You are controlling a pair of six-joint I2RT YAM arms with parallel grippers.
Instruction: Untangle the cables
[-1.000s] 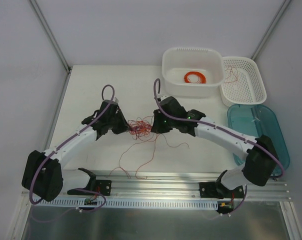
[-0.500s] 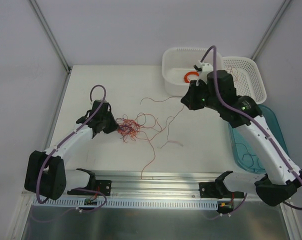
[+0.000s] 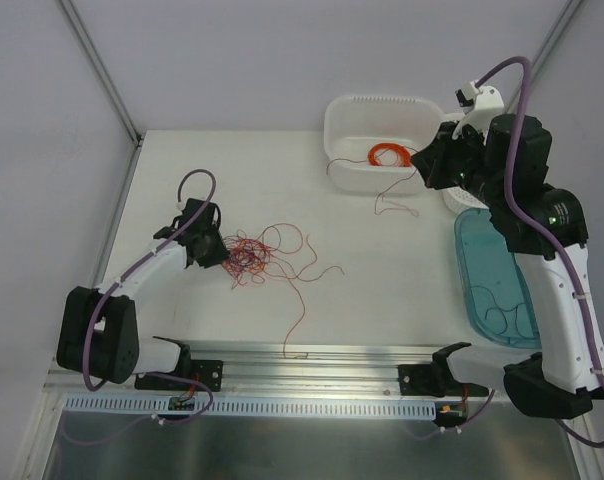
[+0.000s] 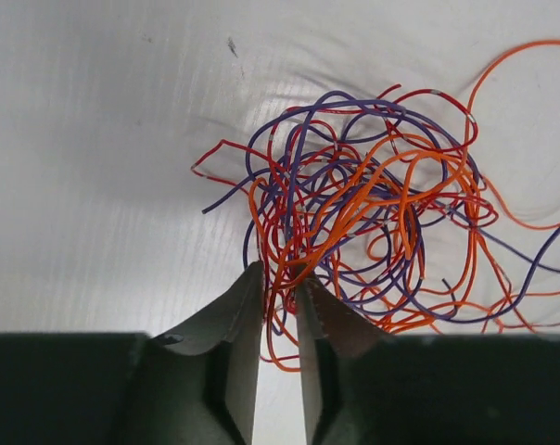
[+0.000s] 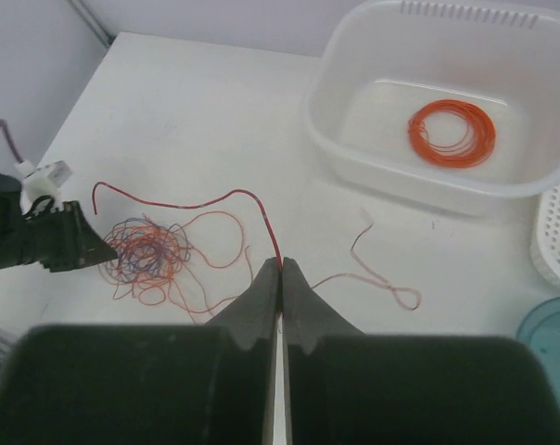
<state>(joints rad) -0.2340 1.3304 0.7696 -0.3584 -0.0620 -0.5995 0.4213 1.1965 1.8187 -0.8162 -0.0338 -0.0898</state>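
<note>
Top external view: nearest the arm bases, one loose red wire tail (image 3: 300, 315) trails over the white bench (image 3: 402, 280) toward the near edge. Behind it sits the tangle of hair-thin red, orange and purple wires (image 3: 250, 258), left of bench centre, with loops spilling out to its right. The left claw (image 3: 220, 255) is at the tangle's left edge. In the left wrist view this left claw (image 4: 278, 278) has its jaws parted a crack. Strands of the tangle (image 4: 373, 213) pass through the gap and do not look pinched.

Farther back, the right claw (image 3: 429, 168) is raised beside the white plastic tub (image 3: 382, 100). In the right wrist view the right claw (image 5: 280, 269) is clamped tight on a single red strand (image 5: 187, 204), which arcs back toward the tangle. The orange ring coil (image 5: 451, 133) lies in the tub.

Progress: early to middle, I judge. One strand is pulled free and the main knot is dense. Most wires are not yet separated.
</note>
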